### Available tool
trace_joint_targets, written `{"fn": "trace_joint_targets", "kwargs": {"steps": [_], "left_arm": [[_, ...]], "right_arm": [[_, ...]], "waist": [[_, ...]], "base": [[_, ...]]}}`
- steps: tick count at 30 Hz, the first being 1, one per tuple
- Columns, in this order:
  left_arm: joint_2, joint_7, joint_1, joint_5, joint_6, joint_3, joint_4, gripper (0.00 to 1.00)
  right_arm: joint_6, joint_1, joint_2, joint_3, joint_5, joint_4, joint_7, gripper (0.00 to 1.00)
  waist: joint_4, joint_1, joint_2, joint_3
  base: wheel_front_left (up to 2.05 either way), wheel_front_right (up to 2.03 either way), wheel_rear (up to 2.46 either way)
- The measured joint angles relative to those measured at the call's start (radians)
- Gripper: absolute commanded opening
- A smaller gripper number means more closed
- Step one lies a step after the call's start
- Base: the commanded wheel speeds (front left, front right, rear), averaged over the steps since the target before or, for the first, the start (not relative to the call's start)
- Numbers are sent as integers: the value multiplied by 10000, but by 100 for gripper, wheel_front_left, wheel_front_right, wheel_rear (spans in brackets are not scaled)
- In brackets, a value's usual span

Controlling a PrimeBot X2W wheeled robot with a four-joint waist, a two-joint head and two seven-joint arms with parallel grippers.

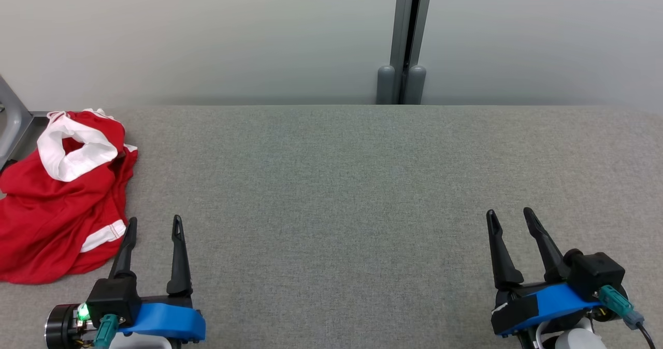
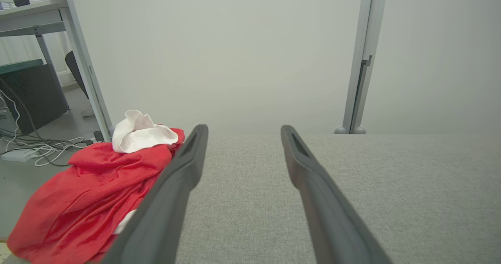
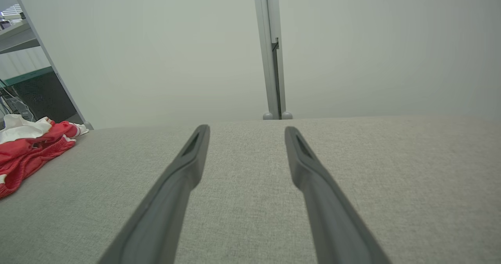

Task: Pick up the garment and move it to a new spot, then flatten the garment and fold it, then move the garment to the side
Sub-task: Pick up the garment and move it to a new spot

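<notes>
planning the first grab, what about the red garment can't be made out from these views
What kind of garment it is: head view, it lies crumpled in a heap and its folds hide its shape.
Its left part: head view, cut off by the picture's left edge.
Its near right edge: left wrist view, covered by one of the left gripper's jaws.
Most of it: right wrist view, cut off by that picture's left edge.

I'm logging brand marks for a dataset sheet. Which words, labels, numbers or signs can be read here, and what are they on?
There is no text that can be read.
Red and white garment: no print or tag visible.
Left pincer and right pincer: no lettering.
Grey table cover and wall: plain.
Dark cabinet in the background: too small to tell.
</notes>
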State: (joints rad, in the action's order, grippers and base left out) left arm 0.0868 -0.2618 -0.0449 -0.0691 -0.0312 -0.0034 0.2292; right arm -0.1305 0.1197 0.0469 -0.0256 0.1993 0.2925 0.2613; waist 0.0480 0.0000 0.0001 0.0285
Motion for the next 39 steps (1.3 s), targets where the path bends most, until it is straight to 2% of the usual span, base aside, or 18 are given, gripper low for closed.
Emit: {"fn": "trace_joint_targets", "kwargs": {"steps": [11, 19, 26, 39], "left_arm": [[-12, 0, -34, 0, 27, 21, 88, 100], [29, 0, -152, 6, 46, 136, 10, 100], [29, -2, -243, 0, 130, 222, -79, 100], [38, -10, -361, -4, 219, 362, -322, 100]], "right_arm": [[0, 4, 0, 25, -21, 88, 2, 100], [0, 35, 6, 86, -21, 54, 8, 100], [0, 138, 6, 150, -81, -79, 10, 100], [-2, 169, 8, 334, -382, -178, 12, 100]], "waist": [[45, 0, 0, 5], [403, 0, 0, 146], [1046, 0, 0, 304], [2704, 0, 0, 448]], "base": [[0, 0, 0], [0, 0, 0], [0, 0, 0], [0, 0, 0]]}}
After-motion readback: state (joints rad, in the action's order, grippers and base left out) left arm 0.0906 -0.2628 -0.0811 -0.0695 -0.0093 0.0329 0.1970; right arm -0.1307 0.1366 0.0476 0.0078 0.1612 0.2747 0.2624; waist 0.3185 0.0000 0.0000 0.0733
